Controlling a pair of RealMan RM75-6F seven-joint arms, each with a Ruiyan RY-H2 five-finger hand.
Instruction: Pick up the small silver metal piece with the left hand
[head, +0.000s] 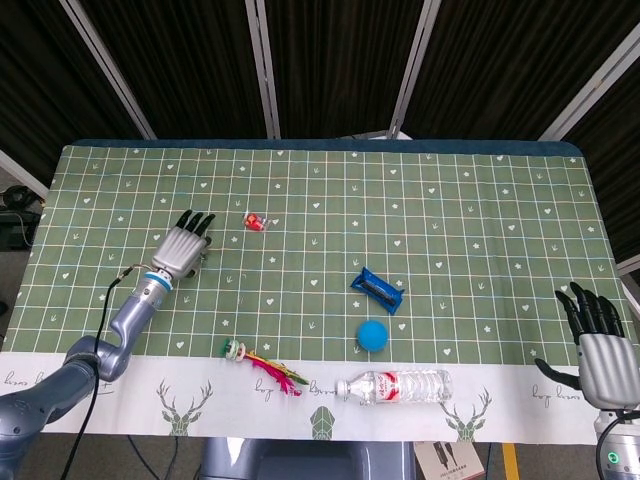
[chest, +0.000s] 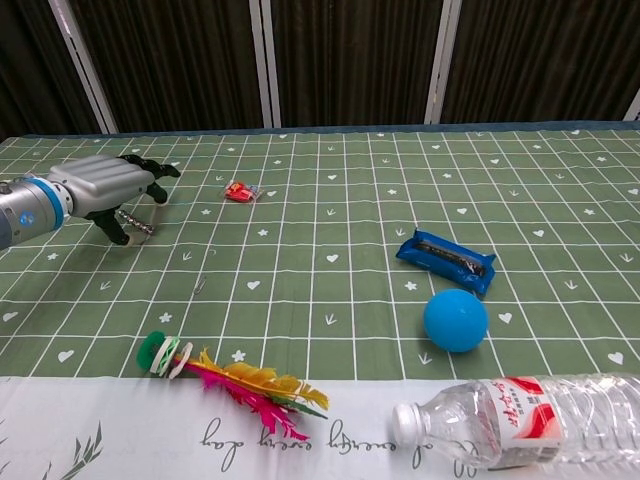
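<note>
The small silver metal piece (chest: 136, 223) lies on the green checked cloth at the far left, seen clearly only in the chest view. My left hand (chest: 108, 187) (head: 184, 245) hovers low right over it, palm down and fingers apart. The thumb (chest: 119, 231) reaches down on the near side of the piece, and the other fingertips (chest: 157, 184) stretch past it. Nothing is held in the hand. My right hand (head: 597, 341) hangs off the table's front right corner, fingers spread and empty.
A small red item (chest: 238, 191) lies just right of the left hand. A blue packet (chest: 445, 258), a blue ball (chest: 455, 320), a plastic bottle (chest: 520, 415) and a feathered shuttlecock (chest: 235, 378) lie toward the front.
</note>
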